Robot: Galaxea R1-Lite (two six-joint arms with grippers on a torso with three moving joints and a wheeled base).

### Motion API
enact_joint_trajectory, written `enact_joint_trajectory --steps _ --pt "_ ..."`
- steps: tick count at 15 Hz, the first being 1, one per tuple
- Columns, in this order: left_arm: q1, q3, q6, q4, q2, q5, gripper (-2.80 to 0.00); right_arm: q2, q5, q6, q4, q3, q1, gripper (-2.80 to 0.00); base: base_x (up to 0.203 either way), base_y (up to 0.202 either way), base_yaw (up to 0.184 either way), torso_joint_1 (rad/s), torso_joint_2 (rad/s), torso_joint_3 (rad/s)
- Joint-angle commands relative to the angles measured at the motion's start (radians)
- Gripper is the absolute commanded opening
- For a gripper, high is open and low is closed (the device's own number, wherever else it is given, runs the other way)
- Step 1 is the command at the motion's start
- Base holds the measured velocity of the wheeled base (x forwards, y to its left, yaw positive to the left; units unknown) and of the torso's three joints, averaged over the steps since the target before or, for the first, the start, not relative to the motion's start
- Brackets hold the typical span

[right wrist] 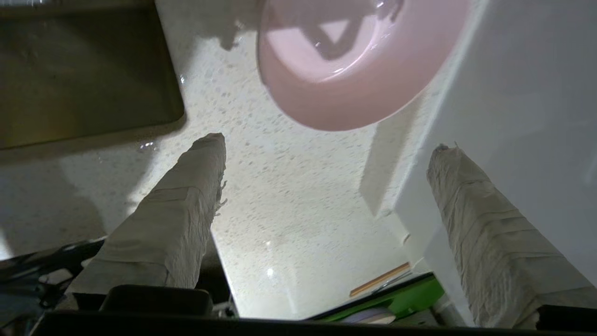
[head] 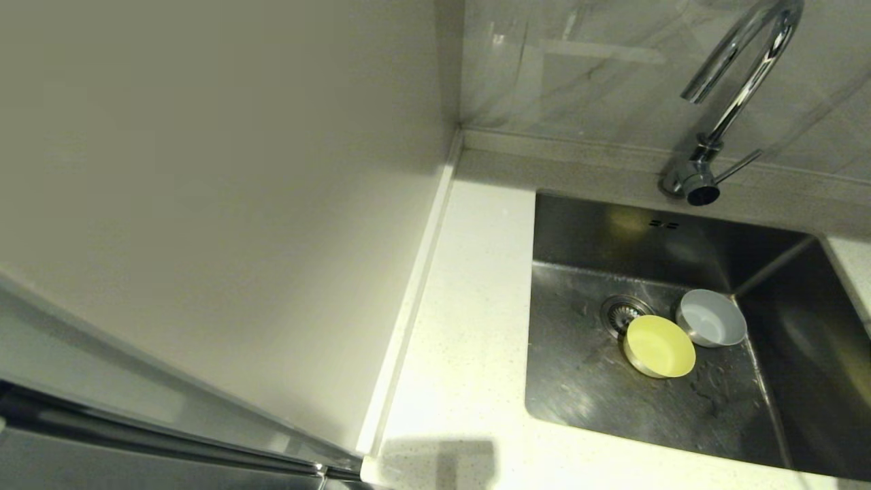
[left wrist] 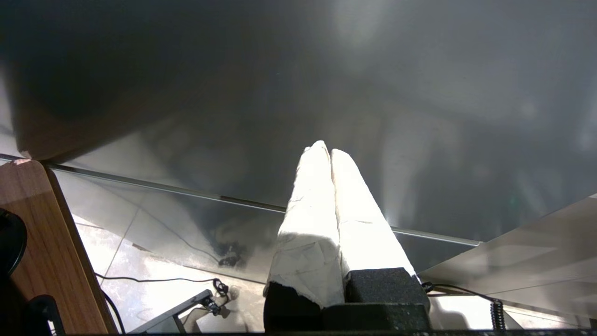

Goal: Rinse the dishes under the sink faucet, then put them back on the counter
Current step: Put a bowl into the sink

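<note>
In the head view, a yellow-green bowl [head: 659,346] and a pale grey-blue bowl [head: 710,318] stand upright side by side in the steel sink [head: 585,395], beside the drain [head: 616,312]. The chrome faucet [head: 742,82] arches over the back rim. Neither gripper shows there. The right wrist view holds the pale pink bowl [right wrist: 345,60], wet inside, standing on the speckled counter [right wrist: 280,200]. My right gripper [right wrist: 326,144] is open just short of it, touching nothing. My left gripper [left wrist: 329,149] is shut and empty, parked before a grey panel.
The counter strip [head: 469,306] runs left of the sink, bounded by a raised edge strip [head: 415,286] and a plain off-white wall panel [head: 238,204]. Another pale wall stands close beside one right finger. A sink corner [right wrist: 84,70] shows in the right wrist view.
</note>
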Motion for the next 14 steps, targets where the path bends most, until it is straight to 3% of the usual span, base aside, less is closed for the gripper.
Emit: enact_joint_trajectory --steps 1,8,14 --pt "0.0 0.003 0.0 0.0 0.0 0.0 -2.8 0.012 -0.001 -0.003 0.006 0.06 0.0 0.0 0.0 0.0 0.0 0.0 0.0 0.0" --pt "0.0 0.003 0.0 0.0 0.0 0.0 -2.8 0.041 0.007 -0.01 0.006 0.128 0.023 0.0 0.0 0.0 0.0 0.0 0.0 0.0" --pt "0.0 0.003 0.0 0.0 0.0 0.0 -2.8 0.186 0.004 -0.015 0.002 0.006 0.023 0.0 0.0 0.0 0.0 0.0 0.0 0.0"
